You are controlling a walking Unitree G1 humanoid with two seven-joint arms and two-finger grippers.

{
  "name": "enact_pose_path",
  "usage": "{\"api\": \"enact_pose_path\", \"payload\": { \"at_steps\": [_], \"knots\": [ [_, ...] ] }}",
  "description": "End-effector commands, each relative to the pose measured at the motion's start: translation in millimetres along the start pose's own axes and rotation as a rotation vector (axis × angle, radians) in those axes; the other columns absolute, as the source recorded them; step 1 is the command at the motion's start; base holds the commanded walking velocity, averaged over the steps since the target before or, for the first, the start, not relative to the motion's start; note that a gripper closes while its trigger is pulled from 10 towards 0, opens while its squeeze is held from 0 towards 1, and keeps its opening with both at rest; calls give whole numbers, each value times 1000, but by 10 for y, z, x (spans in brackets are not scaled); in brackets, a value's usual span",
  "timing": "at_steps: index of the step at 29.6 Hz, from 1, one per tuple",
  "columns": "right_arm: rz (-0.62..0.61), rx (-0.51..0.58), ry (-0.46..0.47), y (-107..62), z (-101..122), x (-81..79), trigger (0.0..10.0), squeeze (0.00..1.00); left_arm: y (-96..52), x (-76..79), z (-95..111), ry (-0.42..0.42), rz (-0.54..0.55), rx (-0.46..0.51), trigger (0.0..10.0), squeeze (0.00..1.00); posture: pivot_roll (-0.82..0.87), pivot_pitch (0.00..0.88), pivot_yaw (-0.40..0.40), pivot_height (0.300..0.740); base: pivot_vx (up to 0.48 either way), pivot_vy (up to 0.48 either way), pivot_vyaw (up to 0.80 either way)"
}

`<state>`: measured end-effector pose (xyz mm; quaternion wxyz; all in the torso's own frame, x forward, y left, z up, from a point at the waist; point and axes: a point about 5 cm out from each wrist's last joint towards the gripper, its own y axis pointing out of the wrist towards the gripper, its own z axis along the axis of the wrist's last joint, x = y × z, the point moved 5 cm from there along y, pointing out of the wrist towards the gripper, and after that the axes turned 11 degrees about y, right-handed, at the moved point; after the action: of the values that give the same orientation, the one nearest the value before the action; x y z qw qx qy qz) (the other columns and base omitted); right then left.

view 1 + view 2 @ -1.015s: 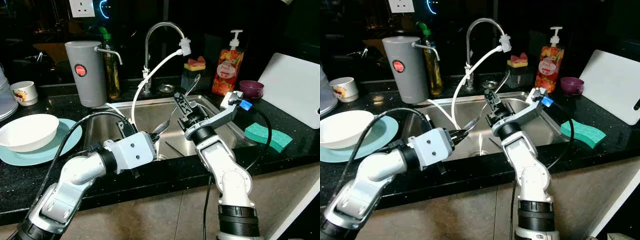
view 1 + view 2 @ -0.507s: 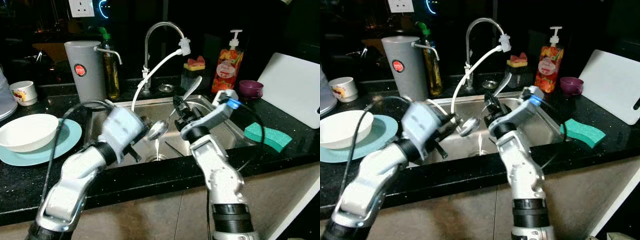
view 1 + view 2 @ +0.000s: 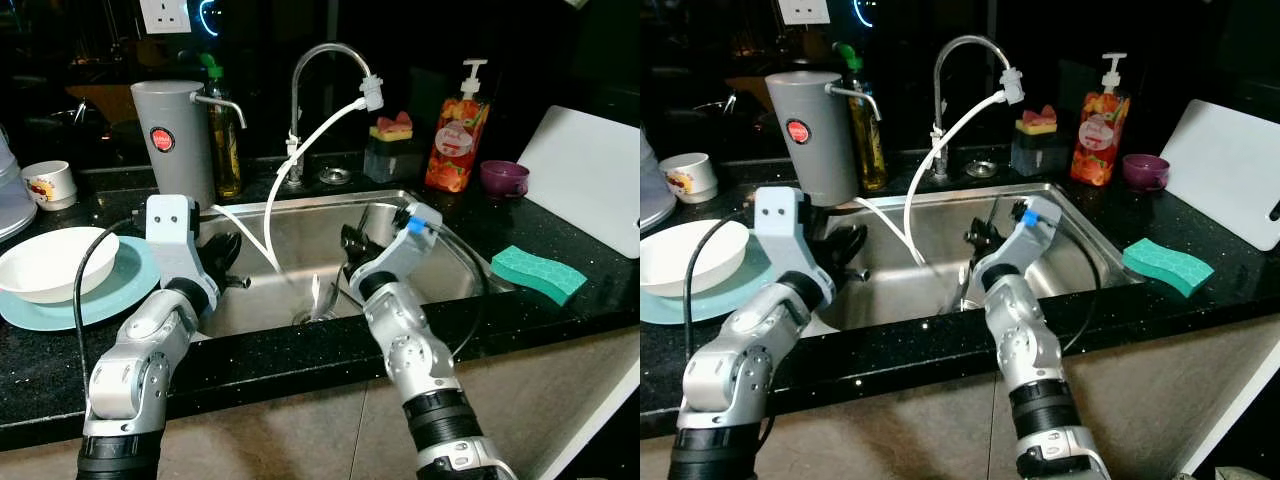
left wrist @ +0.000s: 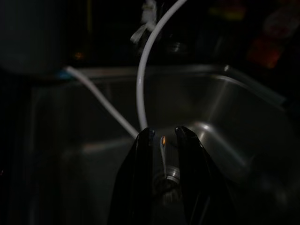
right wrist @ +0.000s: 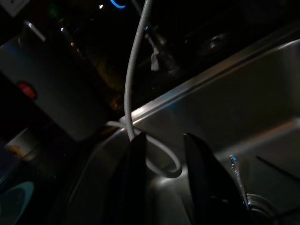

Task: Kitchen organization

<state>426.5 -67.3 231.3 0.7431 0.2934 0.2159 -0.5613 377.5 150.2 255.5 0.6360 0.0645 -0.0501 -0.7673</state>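
The black worktop (image 3: 60,350) ran across the scene, with a steel sink (image 3: 440,250) set into its middle and a curved tap (image 3: 320,60) rising behind it. A white cutting board (image 3: 585,175) leaned at the far right, and a grey canister (image 3: 172,135) stood at the sink's left rear corner. On the left of the worktop, a white bowl (image 3: 50,262) sat on a pale blue plate (image 3: 125,285), with a mug (image 3: 47,184) further back. A white hose (image 3: 300,160) looped from the tap's spout down into the basin. Right of the sink lay a green sponge (image 3: 538,272), with an orange soap bottle (image 3: 452,140) and a purple cup (image 3: 503,176) behind it.

The left gripper (image 3: 222,258) hung over the left part of the basin, its fingers (image 4: 140,164) a narrow gap apart and holding nothing. The right gripper (image 3: 352,245) reached down into the middle of the sink, its fingers (image 5: 199,164) parted and empty.

A spoon (image 5: 236,171) lay on the sink floor beside the drain (image 4: 171,174), its handle (image 3: 316,292) catching the light, apart from both grippers.
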Motion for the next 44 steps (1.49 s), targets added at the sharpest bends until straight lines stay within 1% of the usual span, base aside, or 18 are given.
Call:
{"api": "enact_pose_path", "payload": {
  "at_steps": [1, 2, 3, 6, 8, 9, 10, 11, 16, 19, 23, 27, 29, 33, 35, 38, 41, 44],
  "knots": [
    [60, 17, -15, 25, 24, -142, 10000, 1000, -25, -15, -88, -11, 17, -60, 10000, 0, 188, 51, -25, 740, 0, 0, 0],
    [82, 29, -19, 21, 46, -189, 10000, 929, -29, -33, -109, -18, 32, -78, 10000, 0, 188, 51, -25, 740, 0, 0, 0],
    [99, 36, -26, 13, 66, -226, 10000, 0, -30, -43, -143, -60, 36, -100, 10000, 0, 188, 51, -25, 740, 0, 0, 0],
    [108, 52, -60, -8, 83, -240, 10000, 0, -23, -52, -210, -35, 51, -148, 10000, 0, 184, 51, -25, 740, 0, 0, 0],
    [107, 70, -87, -70, 100, -224, 10000, 0, -19, -57, -257, 68, 65, -180, 10000, 0, 181, 53, -22, 740, 0, 0, 0],
    [107, 70, -87, -70, 100, -224, 10000, 0, -19, -57, -257, 68, 65, -180, 10000, 0, 181, 53, -22, 740, 0, 0, 0],
    [106, 87, -102, -139, 126, -211, 10000, 0, -18, -67, -269, 120, 74, -190, 10000, 0, 176, 54, -15, 740, 0, 0, 0],
    [106, 94, -108, -164, 139, -208, 10000, 0, -18, -81, -272, 140, 82, -194, 10000, 0, 178, 55, -13, 740, 0, 0, 0],
    [91, 110, -153, -234, 190, -139, 10000, 0, -25, -113, -317, 173, 96, -230, 10000, 0, 182, 63, -5, 740, 0, 0, 0],
    [48, 125, -183, -304, 263, 13, 10000, 0, -51, -125, -393, 225, 103, -289, 10000, 0, 186, 72, -4, 740, 0, 0, 0],
    [8, 153, -200, -382, 378, 124, 10000, 0, -84, -81, -462, 229, 94, -364, 10000, 0, 188, 81, -8, 740, 0, 0, 0],
    [-7, 167, -225, -409, 449, 141, 10000, 0, -89, -62, -408, 323, 73, -340, 10000, 0, 195, 93, -21, 740, 0, 0, 0],
    [-4, 168, -229, -409, 459, 132, 10000, 0, -95, -68, -394, 335, 70, -334, 10000, 0, 195, 93, -21, 740, 0, 0, 0],
    [1, 160, -252, -401, 449, 107, 10000, 0, -134, -213, -356, 374, 105, -356, 10000, 0, 212, 85, -21, 740, 0, 0, 0],
    [1, 166, -251, -389, 464, 95, 10000, 0, -97, -281, -293, 398, 112, -353, 10000, 0, 223, 74, -18, 740, 0, 0, 0],
    [2, 170, -252, -386, 471, 91, 10000, 0, -79, -315, -245, 422, 109, -340, 10000, 0, 225, 70, -17, 740, 0, 0, 0],
    [7, 177, -263, -388, 490, 62, 10000, 0, -92, -483, -161, 535, 71, -330, 10000, 0, 208, 74, -13, 740, 0, 0, 0],
    [11, 180, -272, -400, 493, 36, 10000, 0, -131, -588, -140, 588, 41, -335, 10000, 0, 190, 73, -13, 740, 0, 0, 0]
  ]
}}
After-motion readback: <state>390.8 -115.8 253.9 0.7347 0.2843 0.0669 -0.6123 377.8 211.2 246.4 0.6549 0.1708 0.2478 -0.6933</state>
